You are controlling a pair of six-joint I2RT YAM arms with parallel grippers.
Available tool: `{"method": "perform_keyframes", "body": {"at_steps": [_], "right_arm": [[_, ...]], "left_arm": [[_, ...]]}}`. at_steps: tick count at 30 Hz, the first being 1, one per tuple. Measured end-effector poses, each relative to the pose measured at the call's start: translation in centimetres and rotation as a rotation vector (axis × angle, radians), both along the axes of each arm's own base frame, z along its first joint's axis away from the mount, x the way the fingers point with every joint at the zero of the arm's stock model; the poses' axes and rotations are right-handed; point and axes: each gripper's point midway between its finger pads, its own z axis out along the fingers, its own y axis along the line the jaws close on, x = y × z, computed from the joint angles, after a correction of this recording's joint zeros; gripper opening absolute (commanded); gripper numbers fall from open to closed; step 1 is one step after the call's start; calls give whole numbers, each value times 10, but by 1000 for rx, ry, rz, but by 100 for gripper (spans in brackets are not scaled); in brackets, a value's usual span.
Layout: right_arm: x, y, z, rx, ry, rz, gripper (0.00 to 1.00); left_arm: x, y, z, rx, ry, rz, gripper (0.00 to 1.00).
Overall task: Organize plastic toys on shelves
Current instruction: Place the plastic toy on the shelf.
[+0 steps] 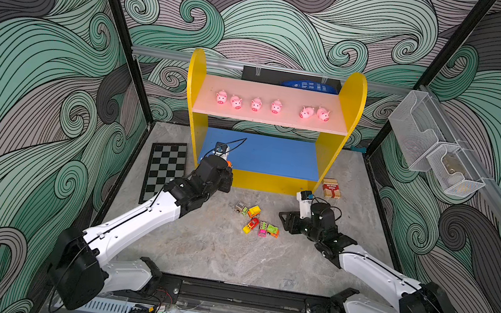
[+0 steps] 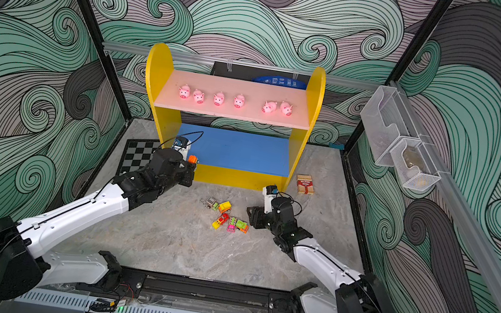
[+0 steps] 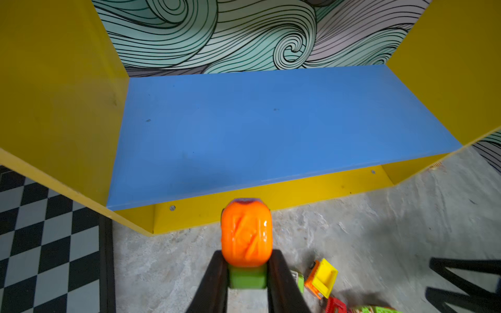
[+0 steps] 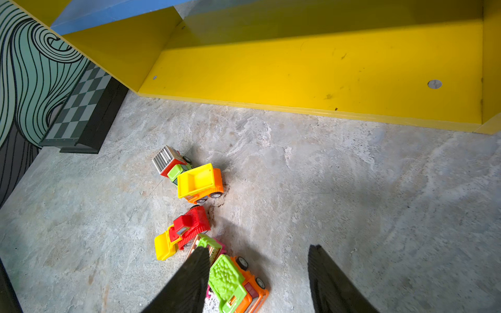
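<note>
In both top views the shelves (image 1: 197,88) stand at the back of the desk (image 1: 211,252). All six pigs (image 1: 256,104) sit in a row on the pink top board (image 1: 281,120), snouts mostly toward the front, so that sort looks done. The blue bottom board (image 1: 276,157) has no toys on it. Five little vehicles (image 1: 254,222) lie in a messy bunch on the desk in front, pointing every which way. The left jaws hold the sixth one, an orange truck (image 2: 193,158), by the front left corner of the blue board. I think it is going there, so the cars get their own shelf.

In the left wrist view the left jaws are closed on the green end of the orange truck (image 3: 246,235), one on each side. Its long side runs straight out from the jaws, orange end toward the blue board. It looks just short of the board's front edge. Held by its back end like this, it can go in nose first.

In the right wrist view the right jaws stand open with nothing between them. They hang low beside the bunch, close to a green-and-orange truck (image 4: 235,284) — maybe the next pick. A red-and-yellow digger (image 4: 184,230) lies slanted, scoop away from the shelves.
</note>
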Motion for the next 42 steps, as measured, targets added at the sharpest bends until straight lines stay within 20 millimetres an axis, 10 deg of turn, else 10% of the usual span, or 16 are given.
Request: {"method": "perform_keyframes", "body": {"at_steps": [32, 42], "right_arm": [[0, 1, -3, -2, 12, 5, 62], [0, 2, -4, -1, 15, 8, 62]], "left_arm": [[93, 48, -56, 95, 73, 141, 21], [101, 45, -55, 87, 67, 133, 41]]}}
